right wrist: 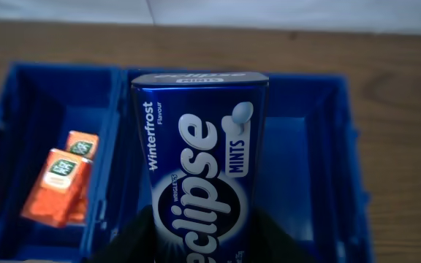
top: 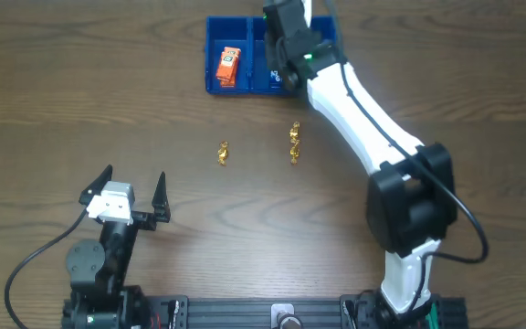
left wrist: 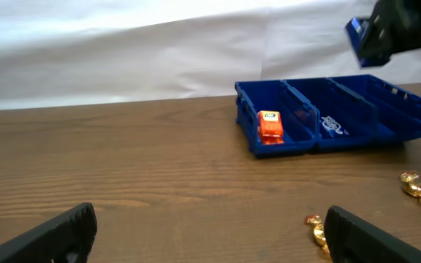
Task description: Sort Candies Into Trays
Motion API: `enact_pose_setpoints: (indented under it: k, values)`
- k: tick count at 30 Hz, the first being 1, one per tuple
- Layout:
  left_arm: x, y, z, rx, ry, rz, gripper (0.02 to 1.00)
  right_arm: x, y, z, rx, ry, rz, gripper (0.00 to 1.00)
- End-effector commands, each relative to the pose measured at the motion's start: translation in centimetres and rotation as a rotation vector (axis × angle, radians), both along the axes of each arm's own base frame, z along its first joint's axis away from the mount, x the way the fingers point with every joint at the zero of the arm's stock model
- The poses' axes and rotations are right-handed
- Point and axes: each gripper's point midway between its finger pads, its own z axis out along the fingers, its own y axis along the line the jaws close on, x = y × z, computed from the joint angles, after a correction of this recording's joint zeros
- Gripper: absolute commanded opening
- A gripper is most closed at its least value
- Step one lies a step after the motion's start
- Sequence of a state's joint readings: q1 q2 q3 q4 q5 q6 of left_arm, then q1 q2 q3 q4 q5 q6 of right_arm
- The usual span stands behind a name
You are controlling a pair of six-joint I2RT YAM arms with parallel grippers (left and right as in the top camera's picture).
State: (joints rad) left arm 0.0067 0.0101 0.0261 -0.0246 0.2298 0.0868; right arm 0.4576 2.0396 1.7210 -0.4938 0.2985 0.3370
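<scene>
The right gripper (right wrist: pixel 203 245) is clamped on the blue mint tin (right wrist: pixel 199 131), which it holds above the blue tray (right wrist: pixel 346 168), over the compartment beside the orange boxes (right wrist: pixel 58 183); the left gripper (top: pixel 135 187), well apart, is spread wide.

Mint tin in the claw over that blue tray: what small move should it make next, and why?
Probably lower the mint tin a little, then open the right claw. The tin hangs over the blue tray, above the compartment beside the one with the orange candy boxes, so it looks lined up for release into its own section.
</scene>
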Motion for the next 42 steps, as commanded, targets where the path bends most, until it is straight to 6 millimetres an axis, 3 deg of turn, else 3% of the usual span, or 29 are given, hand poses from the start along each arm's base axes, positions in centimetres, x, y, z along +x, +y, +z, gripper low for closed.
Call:
enact_pose_setpoints:
  k: [1,10,36,39,40,42]
  values:
    - [0.0,0.0,-1.6,0.012,0.043,-0.002,0.998,0.8,0.3,-0.7,0.029,-0.011,-0.032,0.036]
    - [0.0,0.0,-1.6,0.012,0.043,-0.002,0.998,0.2,2.7,-1.1,0.070,-0.022,-0.053,0.036]
    - [0.0,0.0,-1.6,0.012,0.043,-0.002,0.998,-0.5,2.5,-1.5,0.043,-0.016,-0.113,0.040]
    - [0.0,0.0,-1.6,0.012,0.043,-0.002,0.998,-0.6,2.6,-1.5,0.043,-0.016,-0.110,0.123]
    - [0.0,0.0,-1.6,0.012,0.043,-0.002,0.998,-0.6,2.7,-1.5,0.043,-0.016,-0.109,0.207]
    - [0.0,0.0,-1.6,0.012,0.043,-0.002,0.998,-0.7,2.7,-1.5,0.037,-0.016,-0.102,0.494]
